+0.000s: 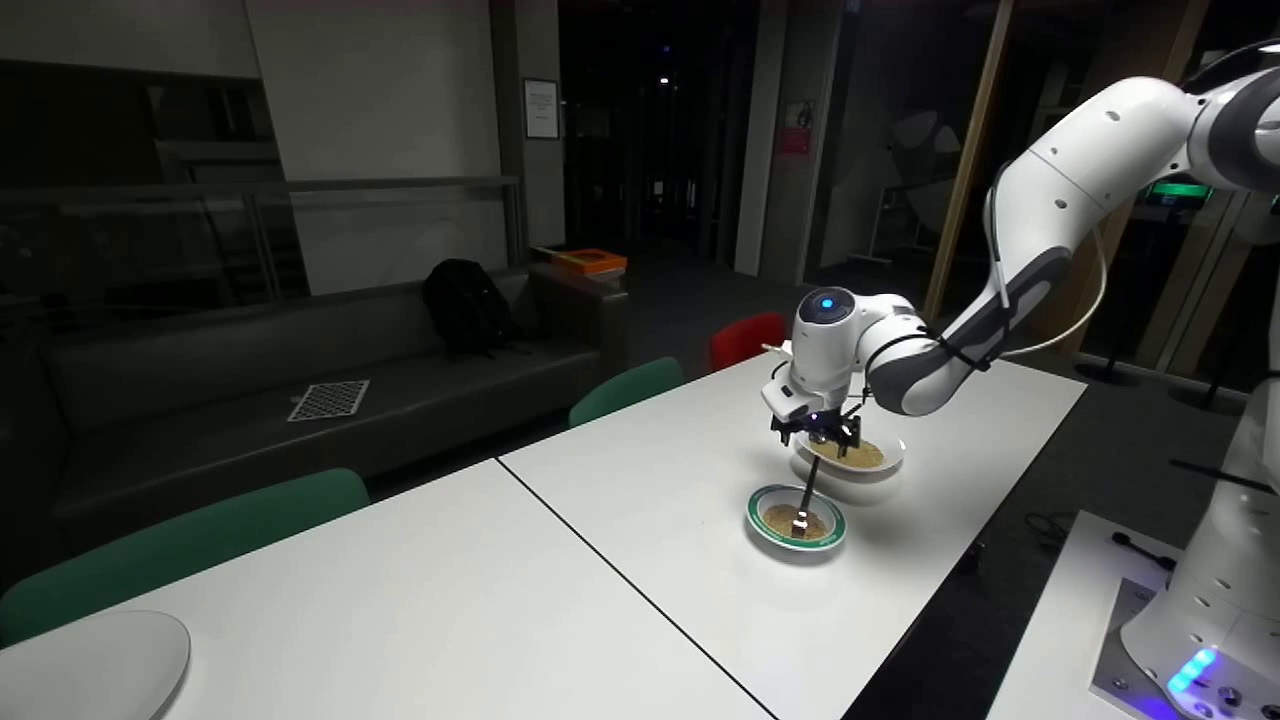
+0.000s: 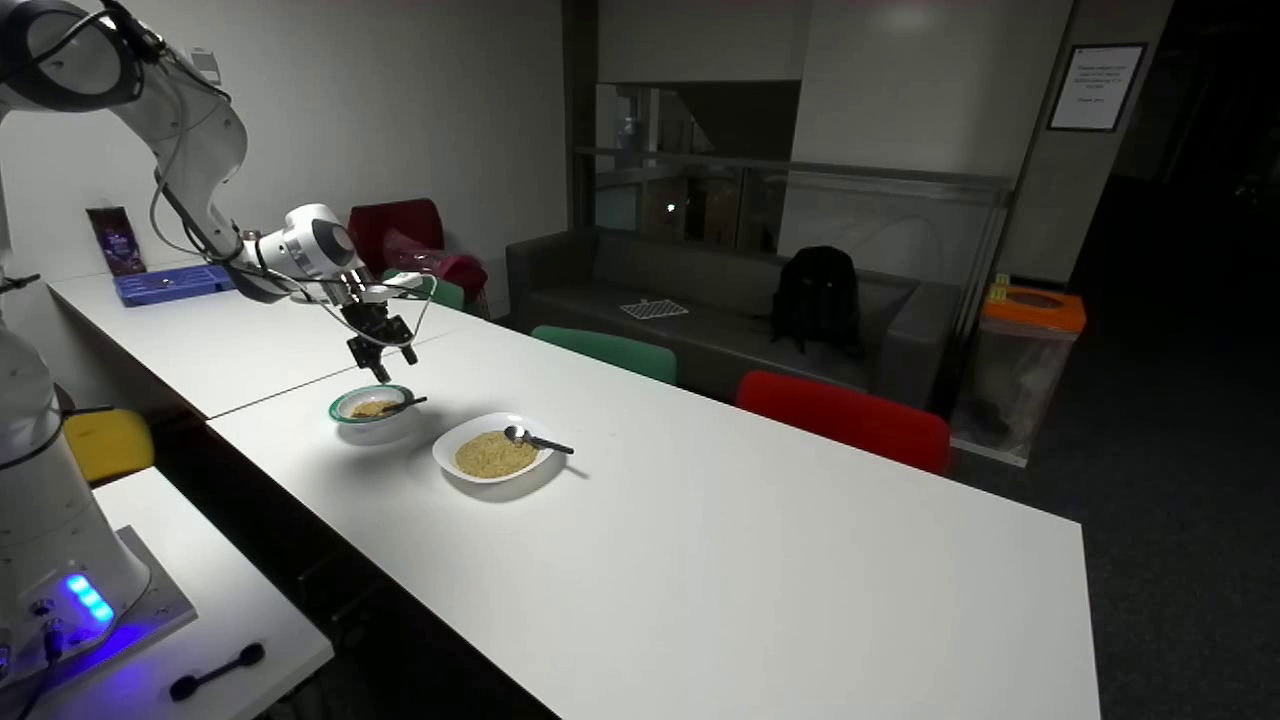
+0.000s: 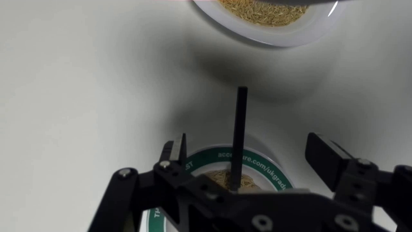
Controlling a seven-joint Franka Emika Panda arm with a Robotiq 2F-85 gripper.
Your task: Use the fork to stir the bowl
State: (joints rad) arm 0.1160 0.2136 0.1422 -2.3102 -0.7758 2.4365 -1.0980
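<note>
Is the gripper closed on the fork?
No: the wrist view shows the gripper open, with gaps on both sides of the fork.

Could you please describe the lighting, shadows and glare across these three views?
In the wrist view, soft shadows lie between the green-rimmed bowl and the white bowl, whose rim glints; in both exterior views, the table is bright, the sofa dim.

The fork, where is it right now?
In an exterior view, the fork rests in the green-rimmed bowl, left of the white dish; its dark handle juts over the bowl's right rim, below the open pincer.
</note>
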